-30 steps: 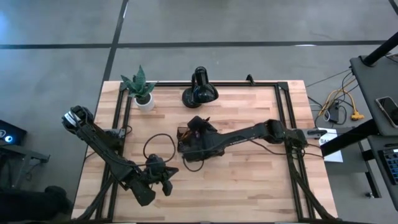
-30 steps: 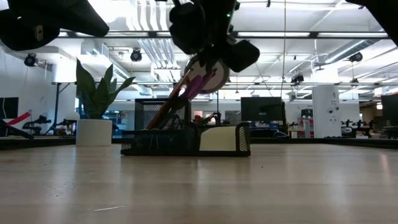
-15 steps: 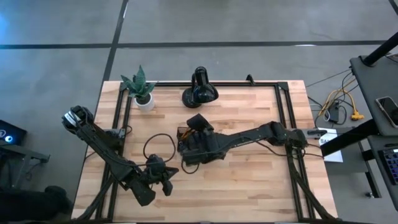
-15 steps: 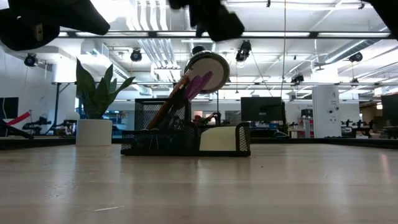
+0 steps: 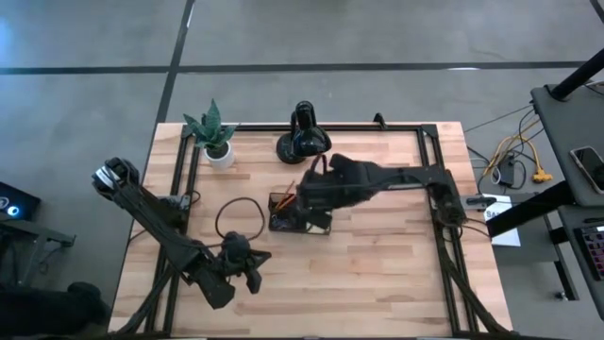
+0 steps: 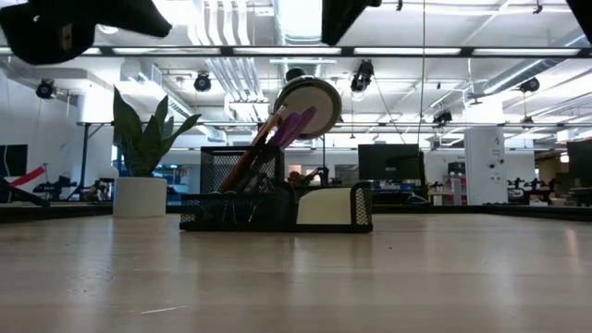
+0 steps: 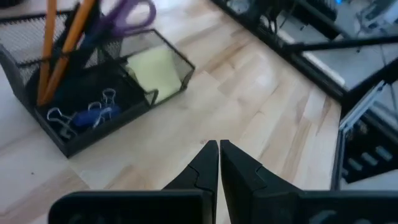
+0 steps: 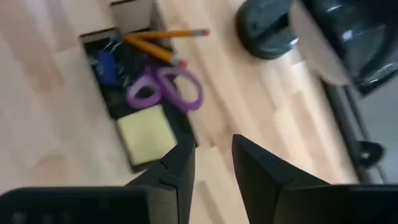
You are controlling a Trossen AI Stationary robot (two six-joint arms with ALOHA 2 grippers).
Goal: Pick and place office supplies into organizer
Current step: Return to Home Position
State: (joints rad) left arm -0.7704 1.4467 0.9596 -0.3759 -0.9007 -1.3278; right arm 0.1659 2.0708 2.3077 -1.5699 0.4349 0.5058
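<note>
Right gripper (image 8: pixel 211 149): your fingers stand parted, holding nothing, organizer (image 8: pixel 132 12) below them.
Left gripper (image 7: pixel 219 146): fingers pressed together, empty, organizer ahead.

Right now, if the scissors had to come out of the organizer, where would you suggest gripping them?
Take the scissors by their purple handle loops, the only part standing clear above the organizer; the blades are hidden inside its cup. They lean toward the sticky pad, beside the pencils, so I would come from above on that side and pull along the lean.
</note>
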